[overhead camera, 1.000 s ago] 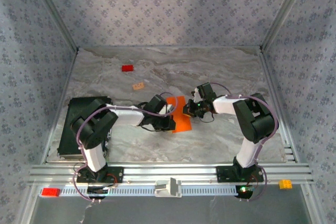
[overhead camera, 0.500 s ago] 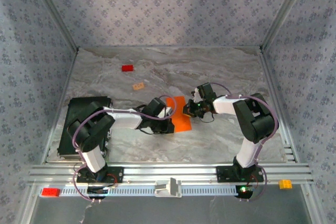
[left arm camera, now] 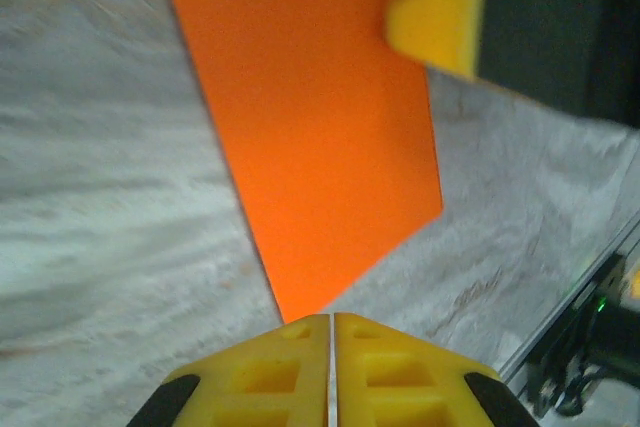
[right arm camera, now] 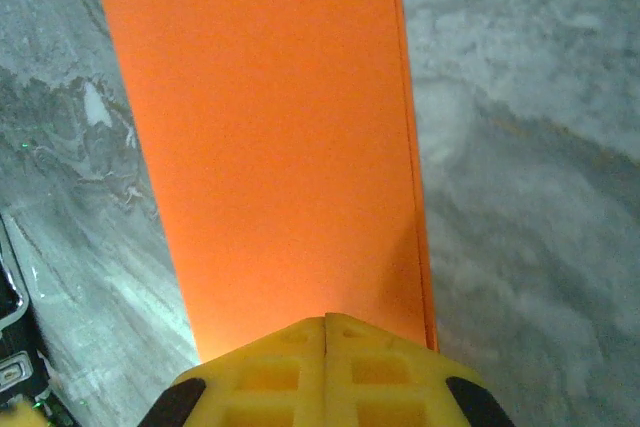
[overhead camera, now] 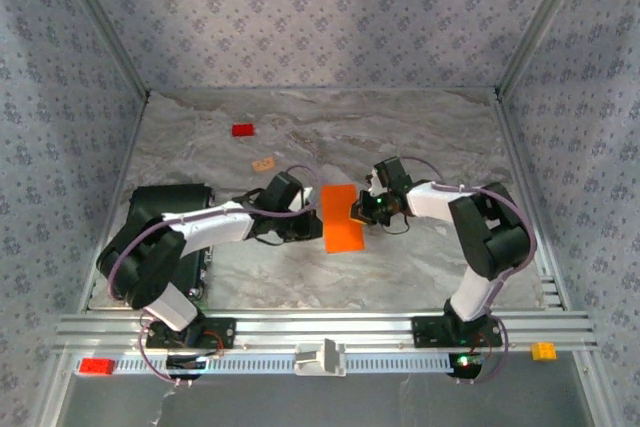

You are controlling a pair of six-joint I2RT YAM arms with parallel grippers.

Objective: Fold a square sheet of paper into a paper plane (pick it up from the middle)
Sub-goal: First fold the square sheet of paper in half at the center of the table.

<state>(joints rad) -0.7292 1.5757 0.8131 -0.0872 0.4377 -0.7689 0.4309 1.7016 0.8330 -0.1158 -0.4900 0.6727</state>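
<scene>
Right wrist view: the right gripper is clenched on nothing, its yellow tips set on one end of the folded bright orange sheet of paper, which lies flat on the grey marbled table. The left gripper is likewise closed and empty, its tips just at the sheet's corner.

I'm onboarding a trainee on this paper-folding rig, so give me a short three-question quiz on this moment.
1. True or false: the square sheet of paper is already a pointed dart.
2. The small red block lies: A) on the table, beyond and left of the paper; B) on the paper; C) in a gripper.
3. Fill in: the left gripper and right gripper are both ___.
Key: 1 false; 2 A; 3 shut.
</scene>
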